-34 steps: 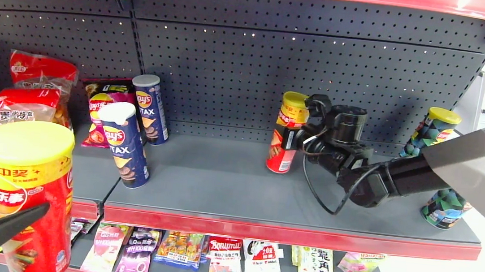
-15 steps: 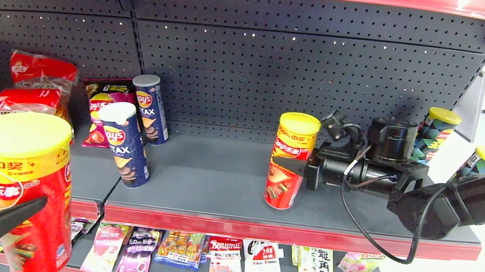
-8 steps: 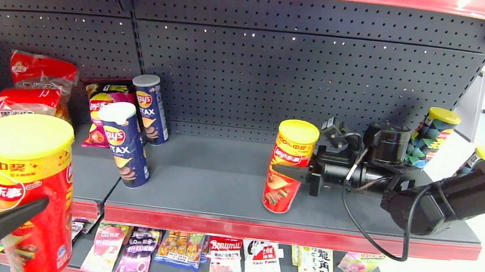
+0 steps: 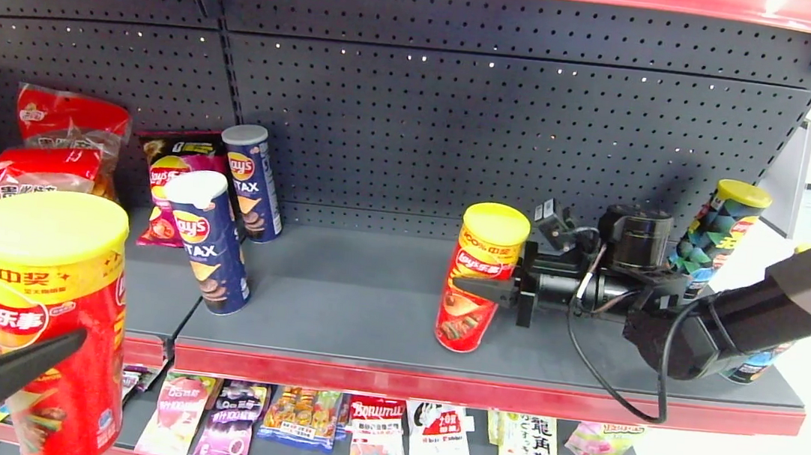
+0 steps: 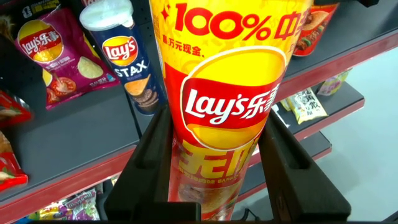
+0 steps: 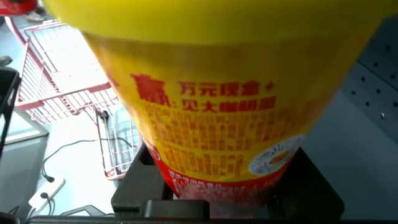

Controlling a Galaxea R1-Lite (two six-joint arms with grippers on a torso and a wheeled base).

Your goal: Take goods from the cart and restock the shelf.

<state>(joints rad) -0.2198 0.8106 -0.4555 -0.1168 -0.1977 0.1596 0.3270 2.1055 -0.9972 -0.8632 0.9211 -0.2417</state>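
Chip can (image 4: 483,277) is standing nearly upright at the shelf (image 4: 351,312) front, right gripper (image 4: 493,286) pinching it side-on. Left gripper (image 5: 217,168) is clutching a second can (image 4: 46,310).

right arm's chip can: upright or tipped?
Tipped slightly. The can in the right gripper leans, its top further right than its base. Whether the base touches the shelf: cannot tell.

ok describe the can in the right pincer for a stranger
Look at the grey shelf, right of centre. The red can with a yellow lid is there, held by the right pincer. Its neighbours are teal-patterned cans and blue cans.
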